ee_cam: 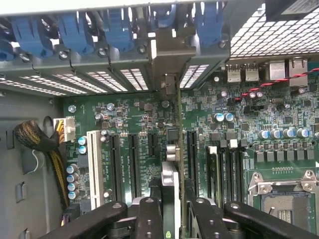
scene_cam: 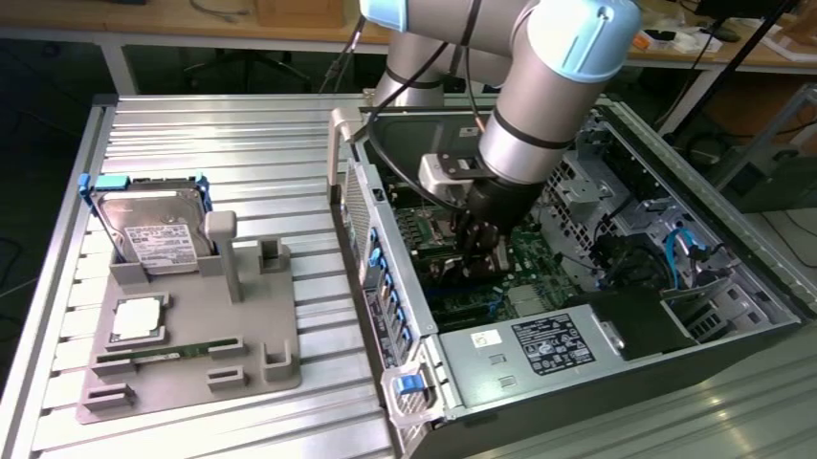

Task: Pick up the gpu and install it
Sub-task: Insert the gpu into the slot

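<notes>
My gripper is down inside the open computer case, over the green motherboard. It is shut on the gpu, which the wrist view shows edge-on between the black fingers. The thin dark card stands upright over the motherboard, between the black expansion slots. Its pale metal bracket end reaches the vented rear slot panel under the blue latches. I cannot tell whether the card's edge sits in a slot. In the exterior view the fingers mostly hide the card.
On the slatted metal table, at the exterior view's left, a grey fixture holds the hard drive in its blue frame, a square chip and a green memory stick. Inside the case are a braided cable bundle and the processor socket.
</notes>
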You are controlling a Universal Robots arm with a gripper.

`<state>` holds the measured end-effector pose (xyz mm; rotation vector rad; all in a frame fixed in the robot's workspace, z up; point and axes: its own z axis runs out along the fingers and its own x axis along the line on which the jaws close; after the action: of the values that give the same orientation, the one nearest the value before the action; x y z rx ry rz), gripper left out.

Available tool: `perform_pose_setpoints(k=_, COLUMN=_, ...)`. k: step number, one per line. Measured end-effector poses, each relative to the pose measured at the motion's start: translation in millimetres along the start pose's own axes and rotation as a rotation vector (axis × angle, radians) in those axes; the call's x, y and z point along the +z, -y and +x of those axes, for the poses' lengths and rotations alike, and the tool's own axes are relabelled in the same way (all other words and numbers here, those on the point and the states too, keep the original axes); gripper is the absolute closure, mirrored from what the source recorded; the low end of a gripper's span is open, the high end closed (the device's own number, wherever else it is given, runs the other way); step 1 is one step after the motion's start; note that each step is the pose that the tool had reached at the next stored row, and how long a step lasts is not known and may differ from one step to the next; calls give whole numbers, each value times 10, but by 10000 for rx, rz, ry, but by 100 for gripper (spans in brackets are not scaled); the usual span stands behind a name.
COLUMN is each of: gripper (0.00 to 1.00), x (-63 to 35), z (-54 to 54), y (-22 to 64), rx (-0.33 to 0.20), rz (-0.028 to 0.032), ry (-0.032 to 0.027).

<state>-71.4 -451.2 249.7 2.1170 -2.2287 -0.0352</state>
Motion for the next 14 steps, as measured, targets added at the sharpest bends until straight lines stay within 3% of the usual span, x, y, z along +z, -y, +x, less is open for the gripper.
perform_pose_setpoints(k=14, gripper=73, x=1, z=34, y=7, rx=30, rz=-1, ry=2)
